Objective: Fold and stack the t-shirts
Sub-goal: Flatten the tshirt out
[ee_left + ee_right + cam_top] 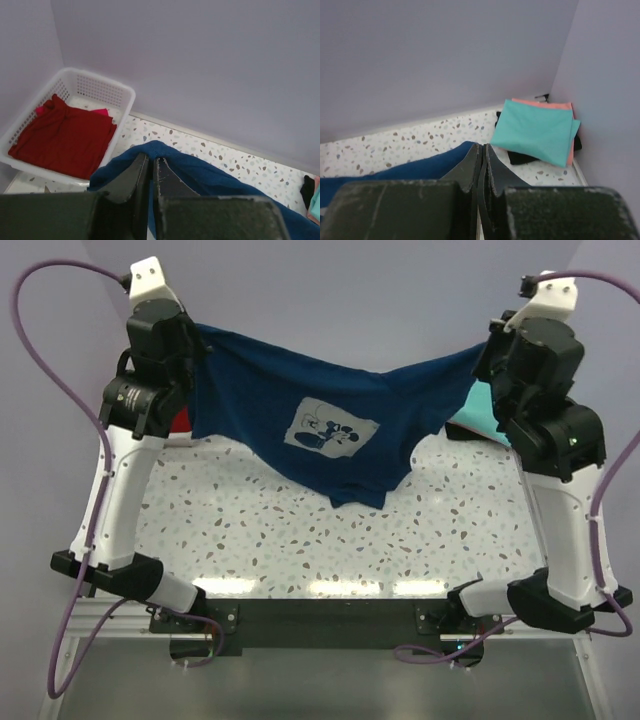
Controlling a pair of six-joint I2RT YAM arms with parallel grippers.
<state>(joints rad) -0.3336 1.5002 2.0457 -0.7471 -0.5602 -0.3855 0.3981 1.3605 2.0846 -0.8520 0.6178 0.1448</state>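
Looks like the spread-out step: navy tee [330, 430] hangs slung between 10 and 2 o'clock over the worktop [300, 545], left pincer [151, 161] and right pincer [483, 147] each pinching an edge. Next I'd lower it flat with even tension, then fold.

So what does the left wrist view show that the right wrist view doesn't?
Only the left wrist view: a white basket with a red t-shirt lying in it. Only the right wrist view, in full: the folded teal t-shirt on top of a salmon-pink t-shirt, with something black underneath; the left view catches just a sliver of that pile at its right edge. Both: the navy t-shirt pinched between shut fingers, by the left gripper in one and the right gripper in the other, over the speckled table.
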